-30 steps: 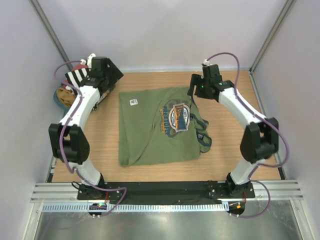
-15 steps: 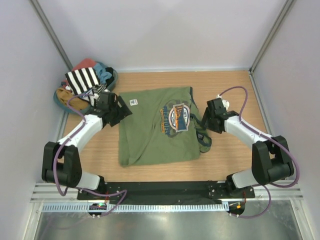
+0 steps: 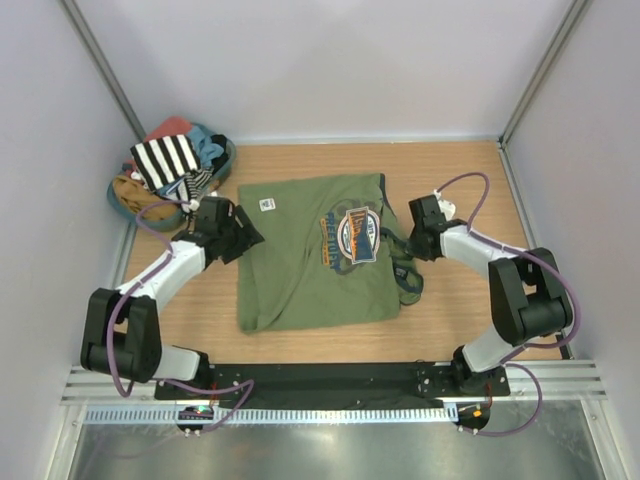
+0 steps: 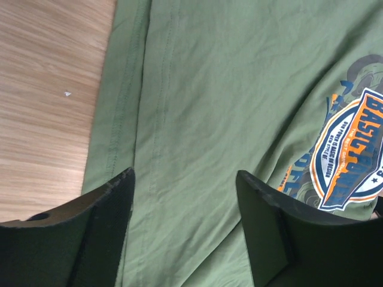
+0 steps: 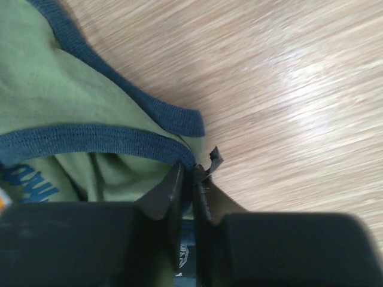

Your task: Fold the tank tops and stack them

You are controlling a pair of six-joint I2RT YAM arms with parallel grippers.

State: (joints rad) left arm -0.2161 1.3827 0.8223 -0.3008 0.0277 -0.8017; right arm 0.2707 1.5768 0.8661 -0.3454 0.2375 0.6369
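Top view: two tank tops. One olive tank top (image 3: 310,265) lay flat on the table (image 3: 455,320), one striped tank top (image 3: 165,160) sat on the back-left clothes heap (image 3: 125,192). Left wrist: left tool (image 4: 184,179) was wide open over the olive hem, holding nothing. Right wrist: right tool (image 5: 190,179) was pinched shut on its strap.

salmon-red garment (image 3: 171,127), light blue garment (image 3: 210,146), wooden table (image 3: 455,305)

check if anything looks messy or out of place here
The olive tank top lies flat, but its straps are bunched and twisted at its right edge. The striped tank top sits crumpled on a heap of clothes in the far left corner.
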